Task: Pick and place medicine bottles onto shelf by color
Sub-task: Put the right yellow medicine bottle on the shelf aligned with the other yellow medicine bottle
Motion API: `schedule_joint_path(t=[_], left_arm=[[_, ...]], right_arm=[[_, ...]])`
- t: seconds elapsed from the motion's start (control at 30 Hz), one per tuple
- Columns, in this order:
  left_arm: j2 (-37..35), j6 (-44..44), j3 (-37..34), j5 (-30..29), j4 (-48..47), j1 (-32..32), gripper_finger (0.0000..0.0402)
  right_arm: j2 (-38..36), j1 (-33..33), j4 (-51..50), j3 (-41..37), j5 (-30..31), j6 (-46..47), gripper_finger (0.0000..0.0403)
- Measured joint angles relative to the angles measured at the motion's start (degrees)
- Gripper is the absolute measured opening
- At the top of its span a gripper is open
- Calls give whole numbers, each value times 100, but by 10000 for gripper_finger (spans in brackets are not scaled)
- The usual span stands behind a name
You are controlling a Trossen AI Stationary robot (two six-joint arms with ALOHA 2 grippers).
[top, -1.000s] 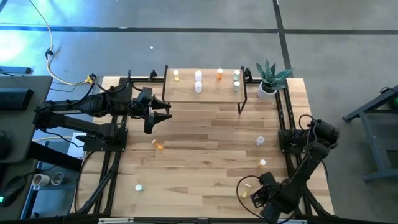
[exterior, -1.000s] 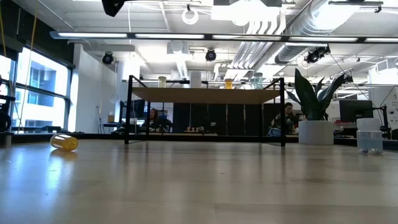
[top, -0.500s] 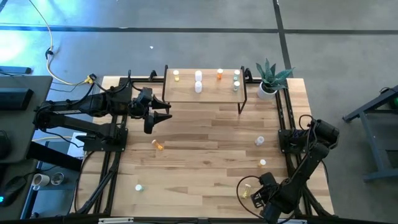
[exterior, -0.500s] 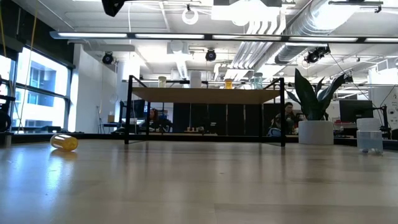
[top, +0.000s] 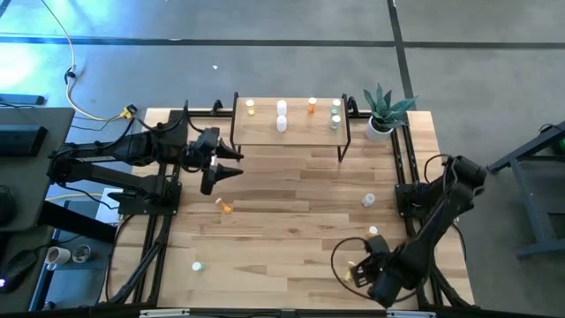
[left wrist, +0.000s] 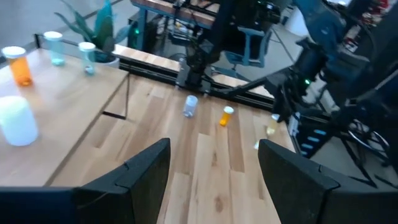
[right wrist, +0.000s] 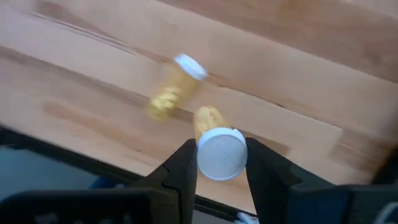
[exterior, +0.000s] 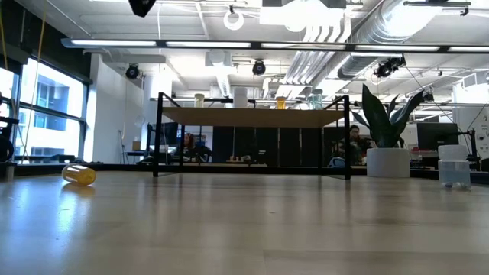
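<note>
Right gripper [right wrist: 216,163] at near right table edge, clamping yellow bottle [right wrist: 214,146], seemingly lifted; left gripper [left wrist: 214,171] wide, empty, left of shelf [top: 291,132]

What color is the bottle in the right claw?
Yellow with a white cap: the bottle in the right claw, best seen in the right wrist view.

second yellow bottle [right wrist: 169,94] is blurred; held bottle's [right wrist: 219,151] body mostly hidden.
</note>
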Motion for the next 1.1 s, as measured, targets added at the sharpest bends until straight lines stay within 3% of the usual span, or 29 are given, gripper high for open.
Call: schedule_joint_path(t=[0.33,0.7,0.9,1.1], left_arm=[[291,-71,2,862,1,-14,234],[1064,-151,2,1497,7,-282,234],[1363,-151,2,1591,1,-308,234],[1557,-304,2,1558,65,-303,234]], right_arm=[[-564,-731,683,0,785,-1286,103],[-646,-2250,2342,0,963,-4252,103],[-812,-3179,2947,0,418,-6066,103],[-945,-4103,3511,2,-649,-7452,103]])
